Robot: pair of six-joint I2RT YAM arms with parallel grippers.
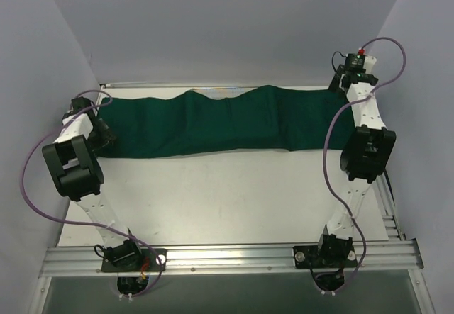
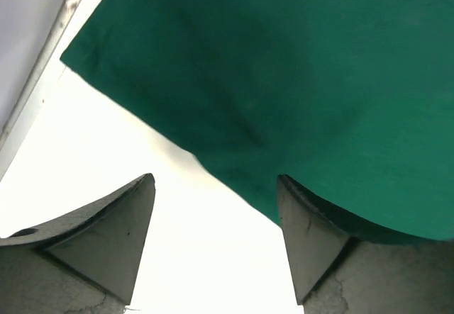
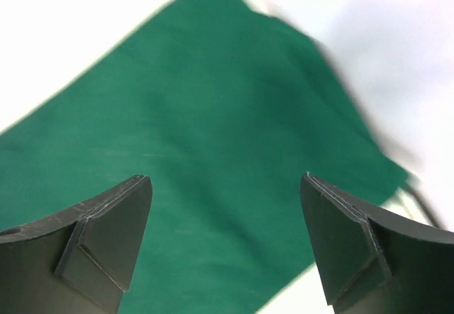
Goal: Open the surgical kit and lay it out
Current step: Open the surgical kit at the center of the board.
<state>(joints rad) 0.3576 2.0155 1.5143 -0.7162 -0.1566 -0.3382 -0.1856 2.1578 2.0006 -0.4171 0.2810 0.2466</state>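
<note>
Surgical kit's dark green cloth lies along the far edge of the worktop, its long axis running left to right. My left claw hangs at its left end and my right claw at its right end. Both gape wide, gripping nothing.

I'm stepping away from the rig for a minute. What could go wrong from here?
1. The green cloth lies humped along the far edge of the table; a tug might slide it off.
2. The open left gripper sits right at the cloth's hem and might snag it.
3. Anything under the humps is hidden, so the open right gripper, regrasping, might drag it.
</note>
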